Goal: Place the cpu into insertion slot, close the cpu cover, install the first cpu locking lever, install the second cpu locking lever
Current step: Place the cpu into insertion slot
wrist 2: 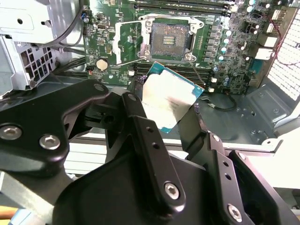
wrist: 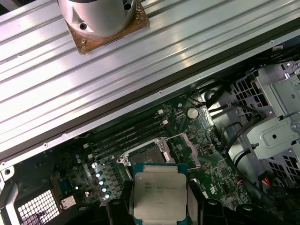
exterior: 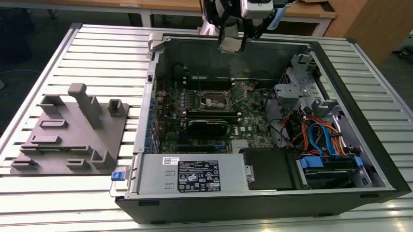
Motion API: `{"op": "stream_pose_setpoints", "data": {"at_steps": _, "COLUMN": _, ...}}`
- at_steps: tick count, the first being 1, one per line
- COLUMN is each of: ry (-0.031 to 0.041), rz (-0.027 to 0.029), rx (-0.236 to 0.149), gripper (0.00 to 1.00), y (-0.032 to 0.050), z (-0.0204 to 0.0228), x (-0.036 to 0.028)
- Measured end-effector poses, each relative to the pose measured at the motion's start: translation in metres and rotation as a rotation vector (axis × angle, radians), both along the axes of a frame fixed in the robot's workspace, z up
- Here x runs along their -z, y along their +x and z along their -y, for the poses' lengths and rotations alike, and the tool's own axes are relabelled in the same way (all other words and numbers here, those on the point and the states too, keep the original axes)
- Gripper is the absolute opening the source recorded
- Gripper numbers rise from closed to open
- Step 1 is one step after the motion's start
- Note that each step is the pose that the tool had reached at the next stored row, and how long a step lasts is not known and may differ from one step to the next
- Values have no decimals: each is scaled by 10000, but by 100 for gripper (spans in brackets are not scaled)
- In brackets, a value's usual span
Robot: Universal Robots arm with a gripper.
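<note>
holding the cpu [wrist 2: 171,96] by two opposite edges, the claw [wrist 2: 168,112] hangs over an open computer case [exterior: 377,154]. its black fingers [wrist 2: 136,119] are closed on the chip, whose dull silver top faces the wrist cameras in both wrist views.

the insertion slot [wrist 2: 171,40] lies below the claw and a little beyond its fingertips, a square black recess in the green motherboard [wrist 2: 234,61]. chip and slot are well apart, with nothing seated. the cpu cover [wrist 2: 131,42], a thin grey frame, appears swung open just beside the slot, to one side of the claw's line of travel.

judging the step in hand as carrying the chip to the slot: the chip's edges look turned relative to the slot's edges, so squaring them up while high above the board seems wise. a level, straight lowering with no sideways push would protect the fine contacts, and the raised cover needs a clear berth from the fingers.
</note>
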State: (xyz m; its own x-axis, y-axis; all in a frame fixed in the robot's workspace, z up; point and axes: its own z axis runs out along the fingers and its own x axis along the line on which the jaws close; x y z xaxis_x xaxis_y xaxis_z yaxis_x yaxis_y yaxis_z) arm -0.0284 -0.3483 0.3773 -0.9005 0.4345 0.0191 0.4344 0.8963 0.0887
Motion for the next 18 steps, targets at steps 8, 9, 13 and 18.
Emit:
{"op": "stream_pose_setpoints", "data": {"at_steps": 8, "ry": 1, "rz": 0, "rx": 272, "gripper": 54, "y": 0, "z": 0, "x": 0}}
{"op": "stream_pose_setpoints", "data": {"at_steps": 9, "ry": 1, "rz": 0, "rx": 353, "gripper": 54, "y": 0, "z": 0, "x": 0}}
{"op": "stream_pose_setpoints", "data": {"at_steps": 13, "ry": 0, "rz": 0, "rx": 682, "gripper": 54, "y": 0, "z": 0, "x": 0}}
{"op": "stream_pose_setpoints", "data": {"at_steps": 18, "ry": 0, "rz": 0, "rx": 995, "gripper": 54, "y": 0, "z": 0, "x": 1}}
